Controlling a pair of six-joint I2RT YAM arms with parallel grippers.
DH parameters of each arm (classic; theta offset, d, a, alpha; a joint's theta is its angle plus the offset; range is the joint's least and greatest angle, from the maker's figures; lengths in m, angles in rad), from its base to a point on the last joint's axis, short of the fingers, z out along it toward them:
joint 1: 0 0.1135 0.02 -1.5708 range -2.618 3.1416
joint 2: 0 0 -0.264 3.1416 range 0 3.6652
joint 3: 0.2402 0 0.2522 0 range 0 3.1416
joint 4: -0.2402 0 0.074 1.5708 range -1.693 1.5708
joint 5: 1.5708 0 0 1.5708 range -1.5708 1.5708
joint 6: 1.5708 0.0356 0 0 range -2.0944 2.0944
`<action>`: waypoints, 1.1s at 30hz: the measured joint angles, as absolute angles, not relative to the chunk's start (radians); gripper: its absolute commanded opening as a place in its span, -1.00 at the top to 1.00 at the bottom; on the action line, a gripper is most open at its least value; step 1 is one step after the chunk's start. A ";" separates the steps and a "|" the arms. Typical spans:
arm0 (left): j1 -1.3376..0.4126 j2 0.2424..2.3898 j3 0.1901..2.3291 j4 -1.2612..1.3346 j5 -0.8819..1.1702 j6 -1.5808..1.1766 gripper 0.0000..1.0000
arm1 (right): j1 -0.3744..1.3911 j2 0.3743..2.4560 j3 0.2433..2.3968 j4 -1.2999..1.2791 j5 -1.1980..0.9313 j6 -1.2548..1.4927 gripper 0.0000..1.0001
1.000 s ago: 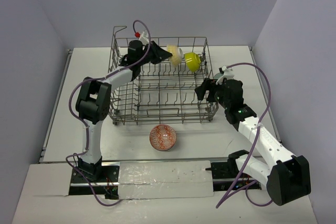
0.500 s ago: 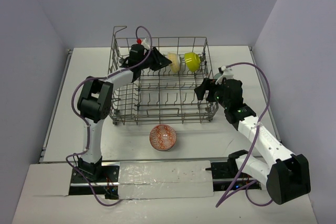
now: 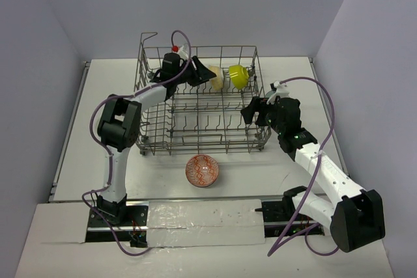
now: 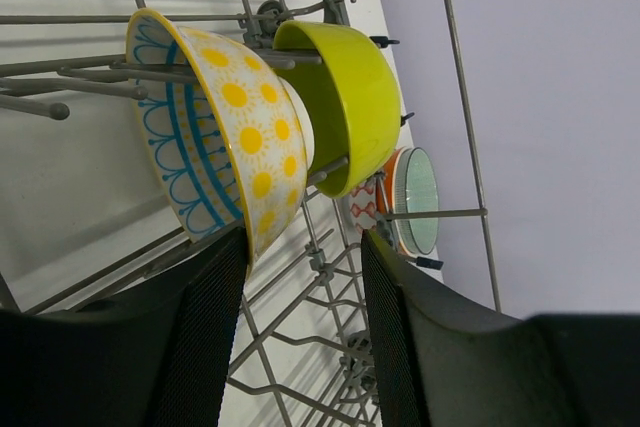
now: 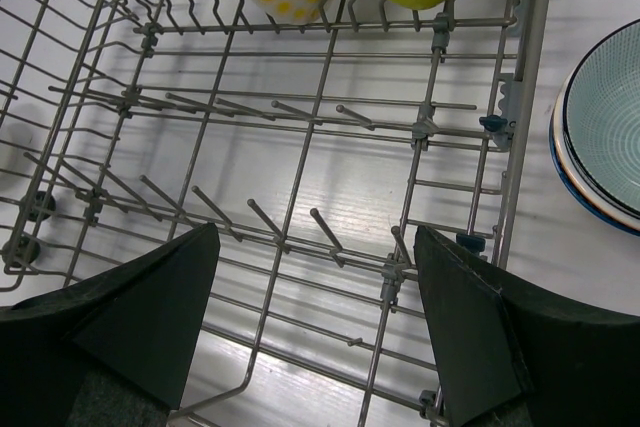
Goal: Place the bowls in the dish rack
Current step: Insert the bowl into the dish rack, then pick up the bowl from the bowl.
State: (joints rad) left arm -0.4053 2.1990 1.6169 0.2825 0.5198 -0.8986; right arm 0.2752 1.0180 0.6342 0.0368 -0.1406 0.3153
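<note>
The dish rack (image 3: 195, 122) is a grey wire basket in the middle of the table. A pale yellow bowl (image 4: 240, 137) with sun patterns stands on edge among the back tines, just left of a lime bowl (image 4: 350, 97). My left gripper (image 4: 303, 247) is inside the rack just left of the yellow bowl (image 3: 217, 77). It is open, with only rack wire between the fingers and the bowl's rim at the left fingertip. A red-white bowl (image 3: 202, 170) sits upright on the table in front of the rack. My right gripper (image 5: 315, 237) hovers open and empty over the middle of the rack's right side.
A teal-lined bowl (image 5: 605, 137) with an orange patterned outside (image 4: 410, 202) sits on the table just outside the rack's right wall (image 5: 525, 77). Rows of upright tines (image 5: 260, 217) fill the rack floor. Walls close in the table on three sides.
My left gripper has moved down a little, opened and let go of the pale yellow bowl. The bowl now rests in the rack. The right arm has not moved.
</note>
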 measured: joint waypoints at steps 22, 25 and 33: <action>-0.419 1.735 1.615 -0.032 0.325 -0.599 -0.09 | 0.277 0.977 0.634 0.033 -0.164 0.313 -0.73; -0.430 1.582 1.560 -0.098 0.241 -0.530 -0.15 | 0.277 0.971 0.634 0.032 -0.171 0.313 -0.73; -0.435 1.176 1.414 -0.285 -0.009 -0.437 -0.32 | 0.278 0.950 0.634 0.024 -0.192 0.313 -0.73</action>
